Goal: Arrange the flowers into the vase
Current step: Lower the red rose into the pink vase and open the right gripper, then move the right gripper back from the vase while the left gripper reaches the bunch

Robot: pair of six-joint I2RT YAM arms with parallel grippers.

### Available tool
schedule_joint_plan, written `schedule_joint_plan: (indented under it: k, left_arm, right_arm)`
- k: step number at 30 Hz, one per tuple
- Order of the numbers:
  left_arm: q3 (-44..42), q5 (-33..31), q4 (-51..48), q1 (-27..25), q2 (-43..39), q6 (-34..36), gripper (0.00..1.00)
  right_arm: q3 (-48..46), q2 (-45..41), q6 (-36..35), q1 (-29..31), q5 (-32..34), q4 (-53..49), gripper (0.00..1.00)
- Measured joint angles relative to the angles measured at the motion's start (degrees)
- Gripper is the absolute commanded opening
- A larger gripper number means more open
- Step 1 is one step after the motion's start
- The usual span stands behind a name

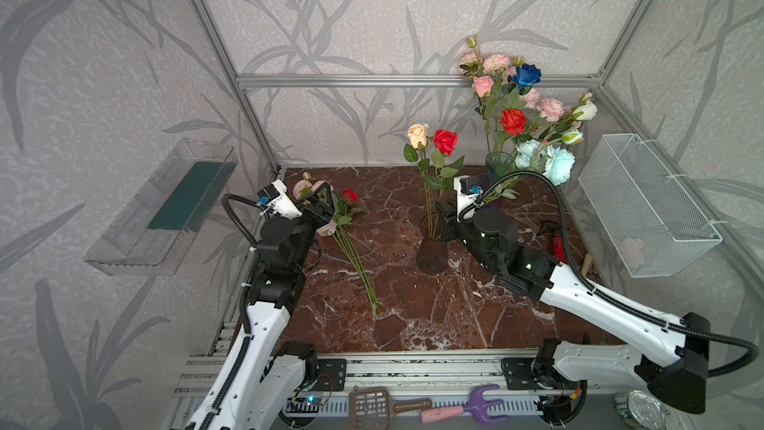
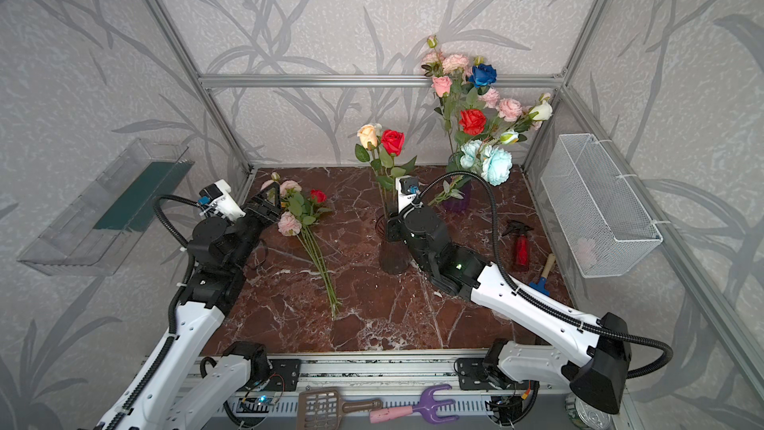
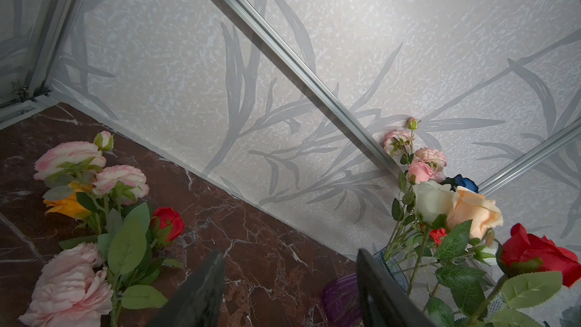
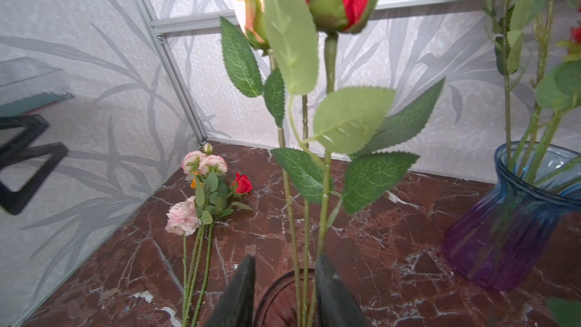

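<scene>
**Two roses in vase**

Dark vase point(image 1: 432, 254), ctr: peach rose point(image 1: 417, 135) + red rose point(image 1: 445, 141). Blue vase point(image 4: 515, 215), rear R: mixed blooms point(image 1: 514, 121). Loose flowers point(image 1: 344, 217) lie L on tabletop point(image 1: 413, 316). R gripper point(image 4: 286, 259) jaws apart astride stems; L gripper point(image 3: 289, 252) jaws apart. Leaf-print walls point(image 1: 372, 14).

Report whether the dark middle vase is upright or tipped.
Upright: the dark vase stands on its base on the marble table, peach rose and red rose rising from it.

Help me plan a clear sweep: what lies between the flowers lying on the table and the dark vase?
Nothing: only bare marble table separates the lying flowers from the dark vase, as both top views show.
</scene>
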Motion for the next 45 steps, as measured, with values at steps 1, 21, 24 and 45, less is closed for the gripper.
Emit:
schedule_joint_plan:
  k: [1, 21, 24, 45]
  left_arm:
    - [0.0, 0.1, 0.0, 0.2, 0.4, -0.3, 0.66]
    - [4.7, -1.5, -13.7, 2.4, 20.1, -8.0, 0.36]
    - [4.4, -1.3, -14.1, 2.2, 23.4, -8.6, 0.31]
    - [-4.9, -6.8, -13.3, -2.8, 32.6, -2.7, 0.36]
  right_arm:
    - [0.0, -0.7, -0.2, 0.8, 0.0, -0.1, 0.35]
    - [-20.5, -24.1, 6.2, 12.4, 2.9, -4.0, 0.34]
    - [-25.0, -28.4, 8.3, 12.4, 3.5, -4.0, 0.34]
    - [-33.9, -32.1, 16.7, 12.6, -0.7, -2.1, 0.35]
